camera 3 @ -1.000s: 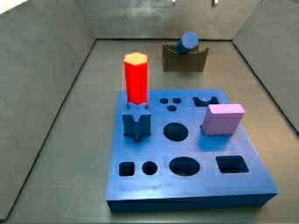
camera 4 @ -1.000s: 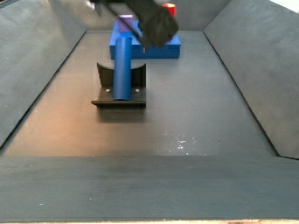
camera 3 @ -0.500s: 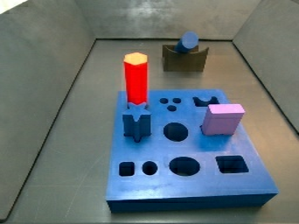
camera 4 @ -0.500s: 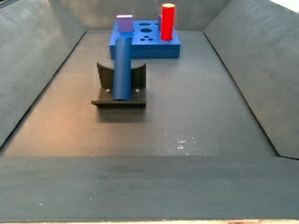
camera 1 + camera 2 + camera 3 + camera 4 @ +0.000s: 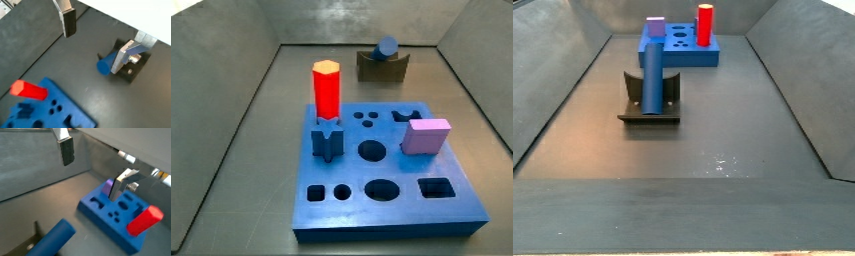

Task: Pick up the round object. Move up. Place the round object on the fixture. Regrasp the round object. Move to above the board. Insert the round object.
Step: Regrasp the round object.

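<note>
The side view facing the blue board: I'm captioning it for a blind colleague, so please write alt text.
A thick blue board with shaped holes fills the foreground, holding a tall red hexagonal peg, a short dark blue star peg and a pink cube. Behind it, the round object lies on the fixture. The hand is out of view here.

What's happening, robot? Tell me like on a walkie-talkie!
Gripper up high, jaws open, holding nothing. Blue cylinder resting on the fixture. Board waiting, big round hole free. Nothing in the way.
</note>
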### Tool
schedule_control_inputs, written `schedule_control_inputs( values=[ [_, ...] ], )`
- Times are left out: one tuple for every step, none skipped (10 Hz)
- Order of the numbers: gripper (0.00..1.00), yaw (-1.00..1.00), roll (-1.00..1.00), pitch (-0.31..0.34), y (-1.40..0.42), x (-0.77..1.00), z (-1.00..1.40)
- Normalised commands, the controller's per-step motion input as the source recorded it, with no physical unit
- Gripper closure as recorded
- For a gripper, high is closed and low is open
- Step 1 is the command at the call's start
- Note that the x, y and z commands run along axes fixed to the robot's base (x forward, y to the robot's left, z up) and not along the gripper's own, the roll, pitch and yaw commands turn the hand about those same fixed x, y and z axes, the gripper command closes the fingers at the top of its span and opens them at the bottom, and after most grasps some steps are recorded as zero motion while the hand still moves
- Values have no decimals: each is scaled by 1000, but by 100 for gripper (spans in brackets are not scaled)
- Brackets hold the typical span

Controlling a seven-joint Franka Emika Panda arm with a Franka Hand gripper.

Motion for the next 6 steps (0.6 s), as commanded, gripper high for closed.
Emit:
schedule_control_inputs(
  values=[
    [0, 33, 1000, 25, -19, -8, 1],
    [0, 34, 1000, 23, -21, -6, 5],
    [0, 35, 1000, 21, -18, 1, 8],
    [0, 36, 1000, 21, -18, 6, 6],
    [0, 37, 1000, 25, -18, 5, 7],
    [0, 39, 1000, 31, -19, 7, 6]
  ],
)
